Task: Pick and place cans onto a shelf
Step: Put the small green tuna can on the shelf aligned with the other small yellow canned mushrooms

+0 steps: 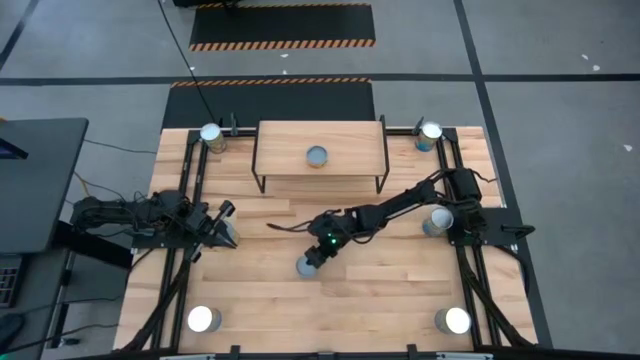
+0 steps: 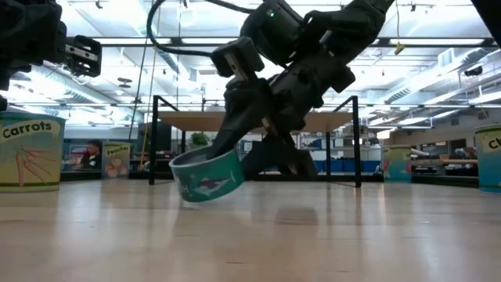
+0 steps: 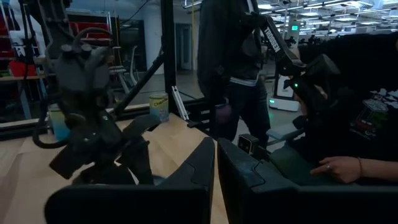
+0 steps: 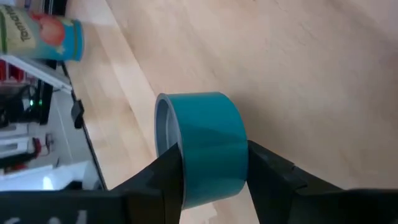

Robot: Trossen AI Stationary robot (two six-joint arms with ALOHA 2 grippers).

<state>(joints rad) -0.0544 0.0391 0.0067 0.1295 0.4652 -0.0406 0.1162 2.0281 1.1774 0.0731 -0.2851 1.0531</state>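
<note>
Pale plank tabletop [image 2: 329, 235], bright workshop beyond.

The light wooden plank desk [image 1: 400, 290] carries a small low shelf [image 1: 285, 150] with a pale wood board top on thin black wire legs at its far edge. One small can with a dull blue-grey top [image 1: 317, 156] stands on the shelf board. Silver-topped cans stand at the desk's corners: far left [image 1: 211, 135], far right [image 1: 430, 133], near left [image 1: 203, 320] and near right [image 1: 456, 321].

Both arms are showing as dark, near-black jointed links with black cables trailing along them. The right arm [image 1: 390, 212] is glowing with a small green light near its wrist, and its gripper [image 4: 214, 180] is ending in two flat, matte black fingers [image 4: 163, 177]. The left arm [image 1: 140, 218] is carrying a bulky black wrist block, its gripper [image 3: 216, 180] showing broad, smooth dark fingers.
</note>
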